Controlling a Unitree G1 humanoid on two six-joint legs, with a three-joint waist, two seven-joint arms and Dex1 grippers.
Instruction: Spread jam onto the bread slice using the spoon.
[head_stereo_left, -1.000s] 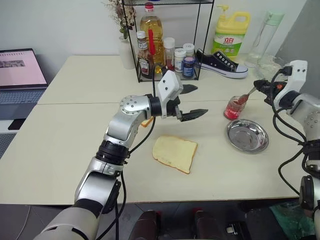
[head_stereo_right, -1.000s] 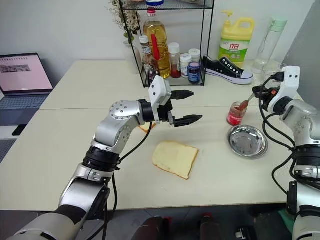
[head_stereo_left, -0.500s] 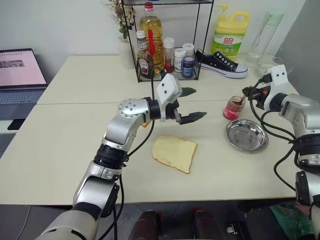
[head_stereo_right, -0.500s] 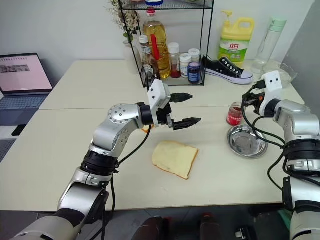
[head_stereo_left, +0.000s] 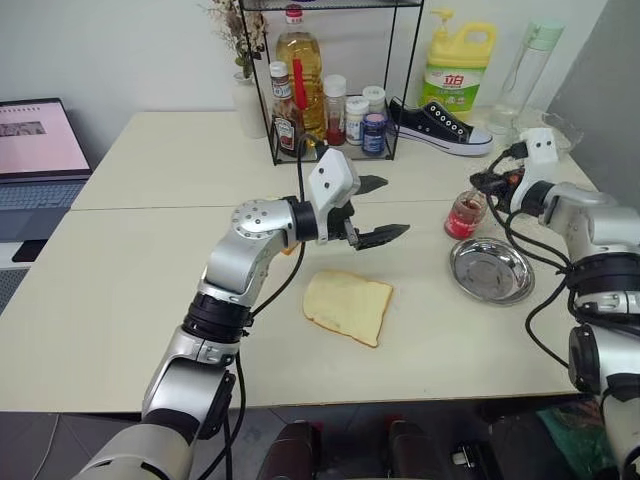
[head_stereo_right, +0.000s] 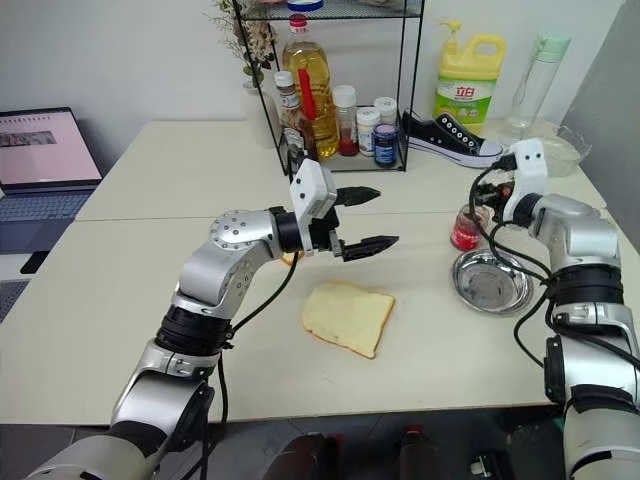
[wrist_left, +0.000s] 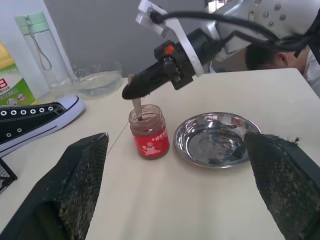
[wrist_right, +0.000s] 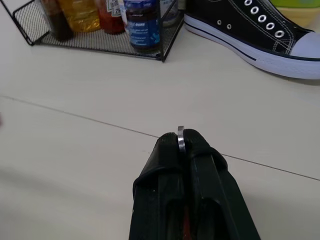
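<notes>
The right pincer (wrist_left: 131, 90) is pressed together on the thin handle of the spoon (wrist_left: 137, 107), which hangs down from its tips into the mouth of the open jam (wrist_left: 148, 131) jar; the spoon's bowl is hidden inside the glass. In the right wrist view the handle's silver edge (wrist_right: 180, 138) shows squeezed between the two black fingers. The jar, clear glass with red contents and a red label, stands upright on the pale surface (head_stereo_left: 130, 290) just beside the round steel dish (head_stereo_left: 489, 271), on the side of the dish farther from the robot. The left pincer (head_stereo_left: 378, 209) hangs in the air above the middle of the surface with its two fingers spread wide, pinching nothing and pointing toward the jar and dish. The bread slice (head_stereo_left: 348, 306) lies flat on the surface below and a little nearer the robot than the left pincer, well apart from the jar. Behind, a wire rack (head_stereo_left: 330, 95) holds bottles, with a black sneaker (head_stereo_left: 440, 128) beside it.
</notes>
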